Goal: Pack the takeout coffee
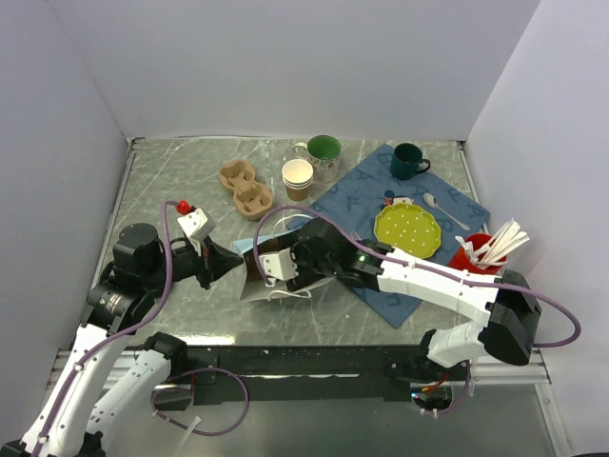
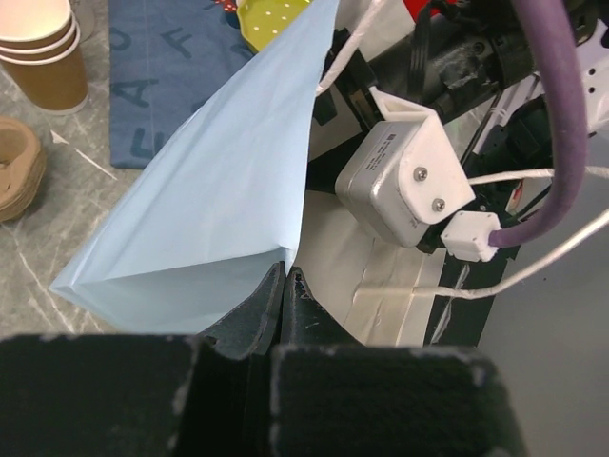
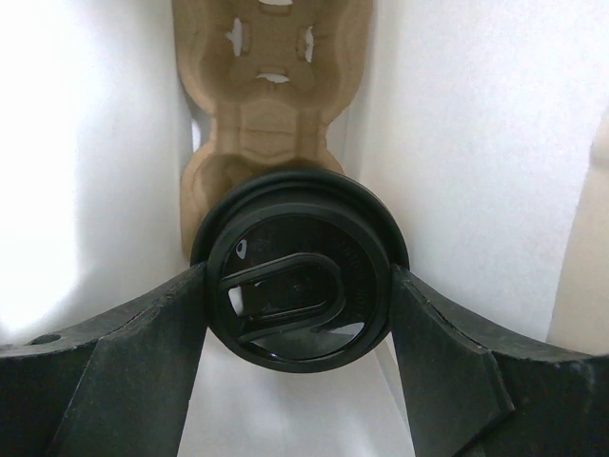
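The takeout coffee shows in the right wrist view only as its round black lid (image 3: 295, 238); the brown cup body is hidden beneath it. My right gripper (image 3: 299, 288) grips the lid, one finger (image 3: 143, 352) on each side. It holds the coffee inside a paper bag with white inner walls (image 3: 466, 143), over the near well of a brown pulp cup carrier (image 3: 271, 105) at the bag's bottom. I cannot tell whether the cup is seated. My left gripper (image 2: 285, 274) is shut on the rim of the light-blue bag (image 2: 209, 190). In the top view the bag (image 1: 259, 286) stands between both arms.
A second pulp carrier (image 1: 245, 188), a stack of lidless paper cups (image 1: 297, 178) and a green mug (image 1: 322, 152) stand behind the bag. On the blue cloth (image 1: 352, 195) are a dark green mug (image 1: 409, 160), a green plate (image 1: 407, 228), a spoon (image 1: 442, 209) and a red cup of utensils (image 1: 476, 252).
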Action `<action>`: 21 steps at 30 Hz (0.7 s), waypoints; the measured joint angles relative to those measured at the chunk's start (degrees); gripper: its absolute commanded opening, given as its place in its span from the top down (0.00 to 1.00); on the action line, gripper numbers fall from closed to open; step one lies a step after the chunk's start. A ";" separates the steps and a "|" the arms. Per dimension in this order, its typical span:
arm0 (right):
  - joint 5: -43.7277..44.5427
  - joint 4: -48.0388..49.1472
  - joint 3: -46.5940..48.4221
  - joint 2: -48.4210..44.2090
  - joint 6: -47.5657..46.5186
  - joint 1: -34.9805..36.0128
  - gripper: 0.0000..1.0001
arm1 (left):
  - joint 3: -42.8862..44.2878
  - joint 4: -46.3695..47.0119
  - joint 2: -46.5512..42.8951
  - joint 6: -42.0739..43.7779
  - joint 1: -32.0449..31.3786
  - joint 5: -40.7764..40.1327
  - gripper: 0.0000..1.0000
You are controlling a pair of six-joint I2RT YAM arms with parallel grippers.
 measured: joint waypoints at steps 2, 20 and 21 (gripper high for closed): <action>-1.07 0.13 0.00 0.13 -0.39 -0.26 0.43 | 0.00 0.09 0.00 -0.09 0.00 0.66 0.99; -5.09 0.68 0.04 2.71 -1.62 -1.88 0.44 | 0.00 0.15 1.05 -0.11 0.00 2.51 0.99; -5.35 0.59 0.07 2.71 -1.81 -1.99 0.44 | 0.00 0.15 1.05 -0.09 0.00 2.54 0.99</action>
